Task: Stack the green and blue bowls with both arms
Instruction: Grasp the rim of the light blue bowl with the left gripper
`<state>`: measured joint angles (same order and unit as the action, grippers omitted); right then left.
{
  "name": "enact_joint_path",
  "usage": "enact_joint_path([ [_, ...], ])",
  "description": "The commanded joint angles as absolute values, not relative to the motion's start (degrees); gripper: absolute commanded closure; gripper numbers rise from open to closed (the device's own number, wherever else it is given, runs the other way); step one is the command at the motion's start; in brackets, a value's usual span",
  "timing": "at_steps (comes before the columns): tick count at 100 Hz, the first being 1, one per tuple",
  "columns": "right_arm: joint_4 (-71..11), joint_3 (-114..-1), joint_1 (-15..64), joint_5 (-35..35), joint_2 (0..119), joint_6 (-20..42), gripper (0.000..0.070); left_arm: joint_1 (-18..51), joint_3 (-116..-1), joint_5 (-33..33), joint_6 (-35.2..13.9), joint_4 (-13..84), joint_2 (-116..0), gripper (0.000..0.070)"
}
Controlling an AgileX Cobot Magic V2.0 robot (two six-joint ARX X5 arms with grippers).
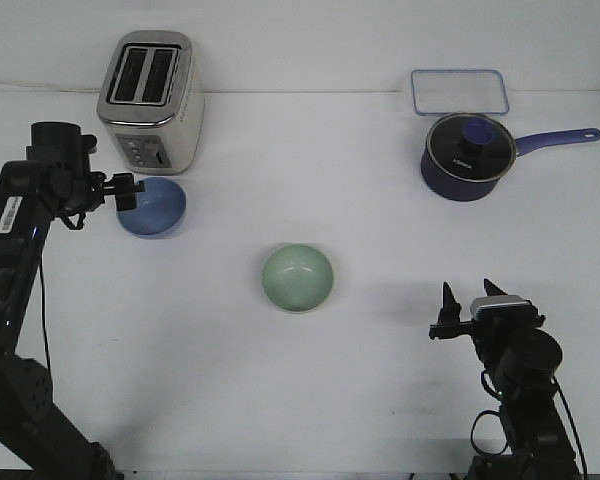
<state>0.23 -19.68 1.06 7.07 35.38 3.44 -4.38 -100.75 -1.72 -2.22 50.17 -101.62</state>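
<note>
Green bowl (pixel 297 277) sits upright mid-desk, apart from everything, likely the base of the stack. Blue bowl (pixel 152 207) tilts just before the toaster (pixel 150 100), its near rim pinched by the left end effector (pixel 128 194), seemingly for carrying over. Right end effector (pixel 467 301) hovers open, well clear of the green bowl. The saucepan (pixel 467 157) stands far back on the desk (pixel 310 400).
</note>
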Motion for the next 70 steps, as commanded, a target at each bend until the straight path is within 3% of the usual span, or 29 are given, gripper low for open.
enact_joint_path([
  [1, 0.9, -19.7, 1.1, 7.1, 35.6, 4.1, 0.0211, -5.0, -103.2, -2.8, -0.4, 50.3, -105.3, 0.0273],
  [63, 0.9, -19.7, 1.1, 7.1, 35.6, 4.1, 0.0211, -6.1, -104.5, -4.9, 0.4, 45.1, -120.6, 0.0281],
  [70, 0.9, -19.7, 1.1, 7.1, 35.6, 4.1, 0.0211, -6.1, -104.5, -4.4, 0.4, 44.8, -120.8, 0.0326],
])
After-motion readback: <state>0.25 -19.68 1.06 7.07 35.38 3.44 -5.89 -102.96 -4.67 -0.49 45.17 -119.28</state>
